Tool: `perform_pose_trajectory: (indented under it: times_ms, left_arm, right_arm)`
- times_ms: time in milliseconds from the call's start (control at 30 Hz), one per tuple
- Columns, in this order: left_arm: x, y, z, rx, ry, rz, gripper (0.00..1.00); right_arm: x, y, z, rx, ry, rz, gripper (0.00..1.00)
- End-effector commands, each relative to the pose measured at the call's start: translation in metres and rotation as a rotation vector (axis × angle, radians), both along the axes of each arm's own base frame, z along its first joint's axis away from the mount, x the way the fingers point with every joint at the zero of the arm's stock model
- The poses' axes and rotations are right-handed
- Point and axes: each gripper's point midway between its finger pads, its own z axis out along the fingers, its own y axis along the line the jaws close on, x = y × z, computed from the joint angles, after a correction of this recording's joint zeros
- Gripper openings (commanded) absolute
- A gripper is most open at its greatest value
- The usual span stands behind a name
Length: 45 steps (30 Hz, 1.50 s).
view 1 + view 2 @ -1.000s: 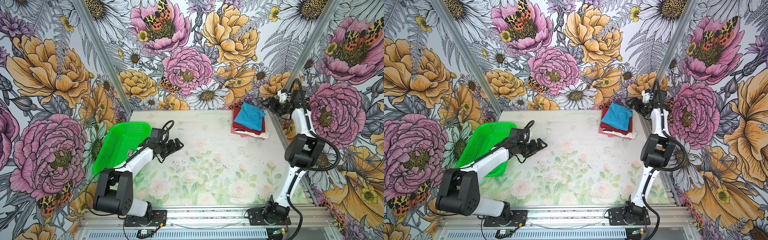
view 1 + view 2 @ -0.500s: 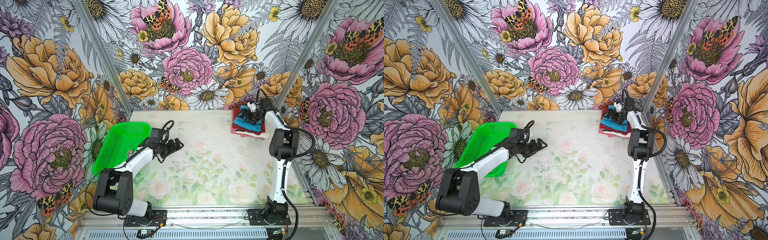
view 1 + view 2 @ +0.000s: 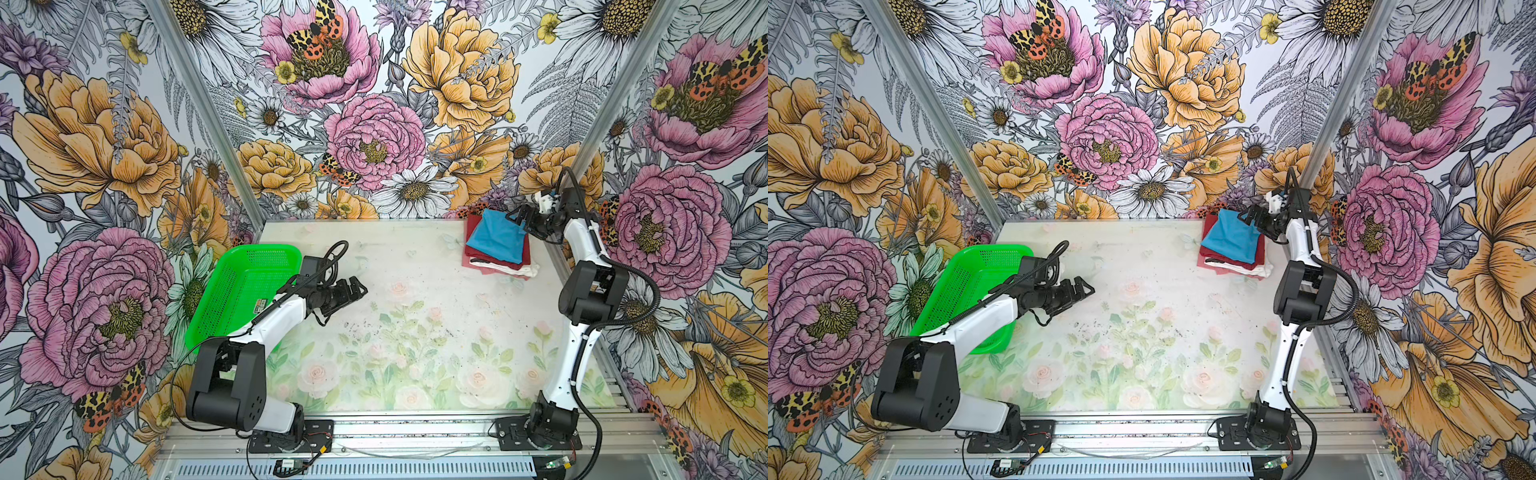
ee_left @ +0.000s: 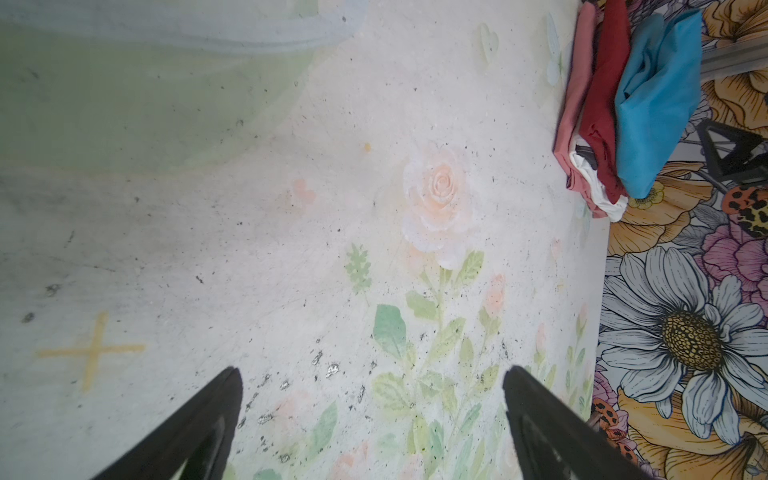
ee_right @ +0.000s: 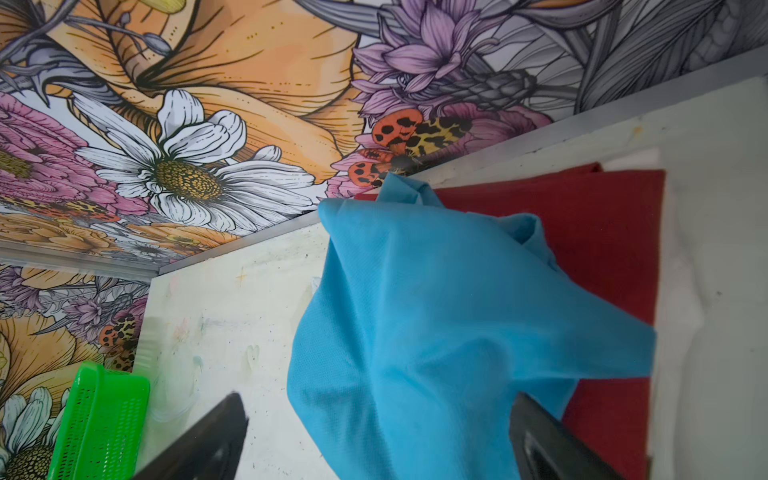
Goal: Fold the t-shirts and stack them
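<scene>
In both top views a stack of t-shirts lies at the table's back right corner. A sky-blue shirt (image 3: pixel 496 241) (image 3: pixel 1233 241) sits loosely folded and askew on top. Under it are a dark red square (image 3: pixel 524 253), a white one (image 3: pixel 528 271) and a pinkish one (image 3: pixel 486 269). My right gripper (image 3: pixel 517 218) (image 3: pixel 1248 216) hovers at the stack's far right edge, open. In the right wrist view the blue shirt (image 5: pixel 436 311) lies below the spread fingers of the right gripper (image 5: pixel 378 411), over the red shirt (image 5: pixel 602 232). My left gripper (image 3: pixel 357 286) (image 4: pixel 372 386) is open and empty over bare table.
A bright green mesh basket (image 3: pixel 245 286) (image 3: pixel 967 282) stands tilted at the left, under my left forearm. The floral walls close in right behind the stack. The left wrist view shows the blue shirt (image 4: pixel 660 104) and the stack across the table.
The right arm swung from the right wall over the stack, then drew back to the stack's far right edge. The left arm has not moved.
</scene>
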Motion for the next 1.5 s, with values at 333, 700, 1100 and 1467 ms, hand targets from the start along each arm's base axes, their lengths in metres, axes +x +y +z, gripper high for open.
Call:
perform_pose_trajectory:
  times_ms: [333,700,1100,1467]
  left_arm:
    - [-0.002,0.009,0.009,0.02,-0.025,0.0,0.99]
    - [-0.007,0.005,0.027,0.034,-0.091,-0.011,0.99]
    - [0.02,-0.042,0.086,0.47,-0.484,-0.184,0.99]
    - [0.007,-0.013,0.099,0.711,-0.958,-0.052,0.99]
  right_arm:
    - [0.041,-0.034,-0.03,-0.129,0.035,-0.164,1.0]
    - [0.005,-0.021,0.076,-0.283,-0.112,-0.123,1.0]
    - [-0.136,0.08,0.103,-0.485,-0.294,0.05,1.0]
    - [-0.243,0.102,0.048,-0.506,-0.572,-0.082,0.99]
